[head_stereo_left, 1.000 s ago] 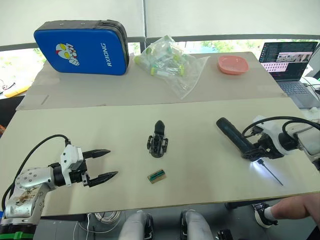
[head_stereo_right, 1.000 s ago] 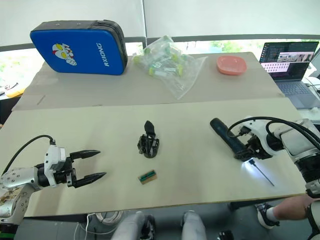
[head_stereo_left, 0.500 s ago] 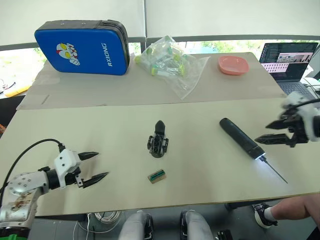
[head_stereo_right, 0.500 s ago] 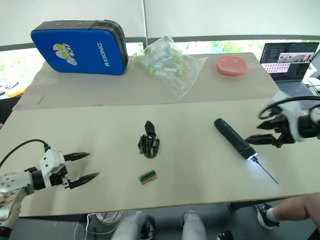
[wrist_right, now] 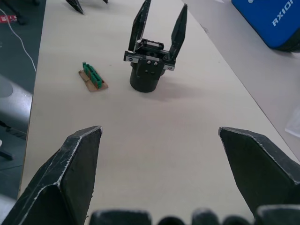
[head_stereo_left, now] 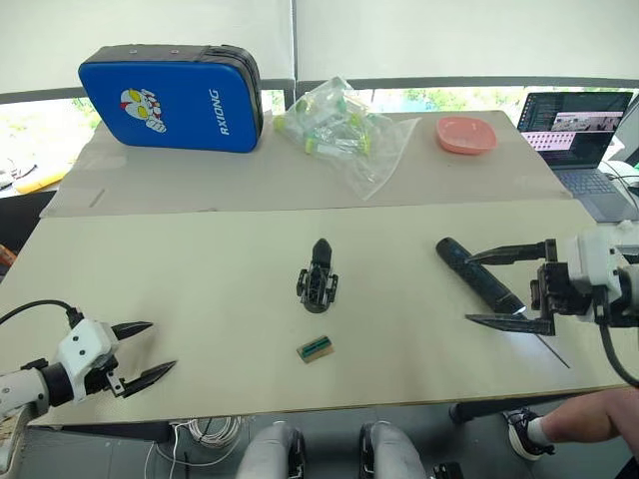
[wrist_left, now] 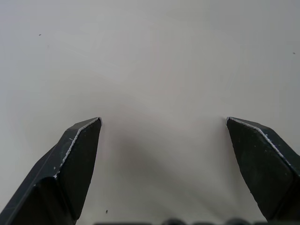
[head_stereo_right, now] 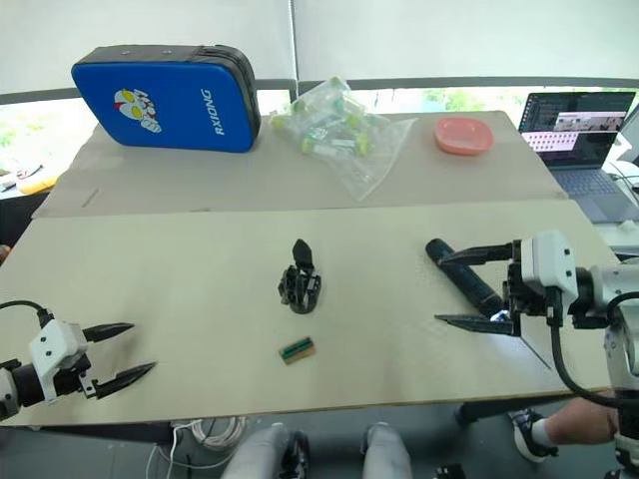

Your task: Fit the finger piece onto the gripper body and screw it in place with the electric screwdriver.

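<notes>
Beige tabletop (head_stereo_left: 200,269) is seen for the most part from the head views, a second board behind it bearing a blue case (head_stereo_left: 170,97), a bag of tubes (head_stereo_left: 339,130) and a pink dish (head_stereo_left: 465,134), with a laptop (head_stereo_left: 579,135) beyond its right edge. The screwdriver (head_stereo_left: 479,276) lies at the right below the spread fingers of the right gripper (head_stereo_left: 509,287), not touched. The left gripper (head_stereo_left: 140,351), also spread, is held over bare table near the front edge. The gripper body (wrist_right: 150,70) stands mid-table; two fingers on it are shown by the right wrist view, while one is made out from the head. A small green block (wrist_right: 93,78) lies beside it.
</notes>
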